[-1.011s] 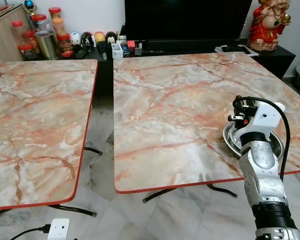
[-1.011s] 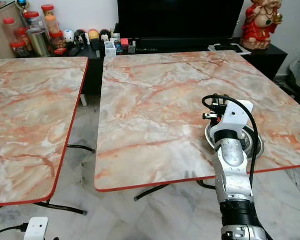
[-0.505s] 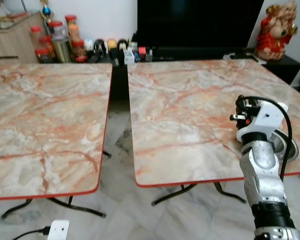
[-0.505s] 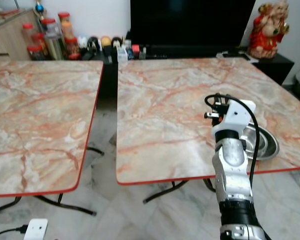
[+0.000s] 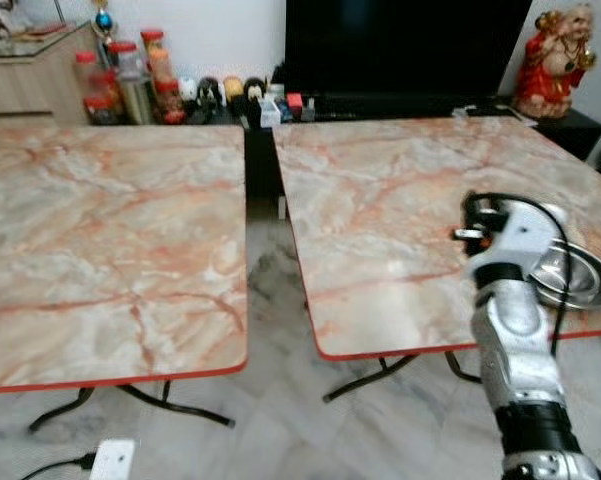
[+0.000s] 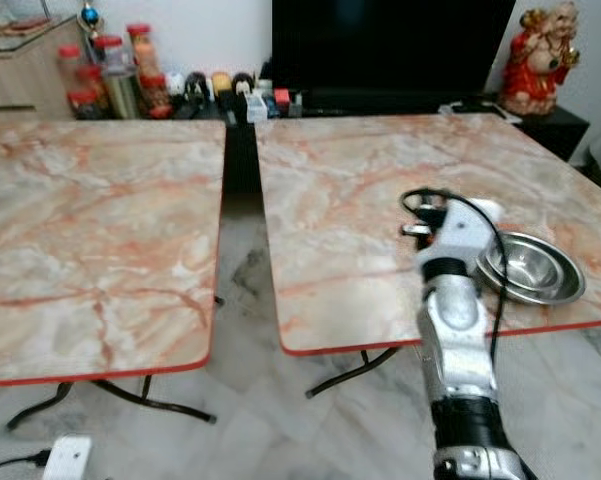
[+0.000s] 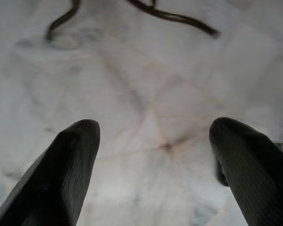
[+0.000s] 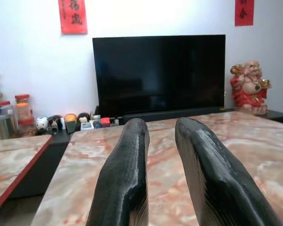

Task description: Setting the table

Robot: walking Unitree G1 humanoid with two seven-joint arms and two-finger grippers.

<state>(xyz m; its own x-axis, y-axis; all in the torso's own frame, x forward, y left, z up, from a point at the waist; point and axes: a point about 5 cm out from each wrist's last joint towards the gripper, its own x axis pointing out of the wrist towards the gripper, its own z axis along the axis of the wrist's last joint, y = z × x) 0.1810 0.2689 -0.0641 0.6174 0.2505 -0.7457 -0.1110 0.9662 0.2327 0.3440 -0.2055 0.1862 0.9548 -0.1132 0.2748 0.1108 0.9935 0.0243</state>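
Note:
A stack of steel bowls (image 5: 582,276) sits on the right marble table (image 5: 400,200), near its front right edge. My right arm is raised at that table's front edge, with its white wrist (image 5: 510,236) just left of the bowls and apart from them. My right gripper (image 8: 161,123) points across the tabletop toward the television, its fingers (image 8: 132,155) close together with nothing between them. My left gripper (image 7: 153,127) hangs open over the pale floor tiles, holding nothing.
A second marble table (image 5: 100,220) stands to the left, with a narrow floor gap (image 5: 265,230) between the two. Behind are a black television (image 5: 400,40), jars (image 5: 130,75), small items on a low cabinet and a red figurine (image 5: 555,50). A white part of my left arm shows above the floor.
The camera has swung left, so both tables sit further right in the picture. The bowls, earlier half hidden behind my right wrist, now lie in plain view to its right.

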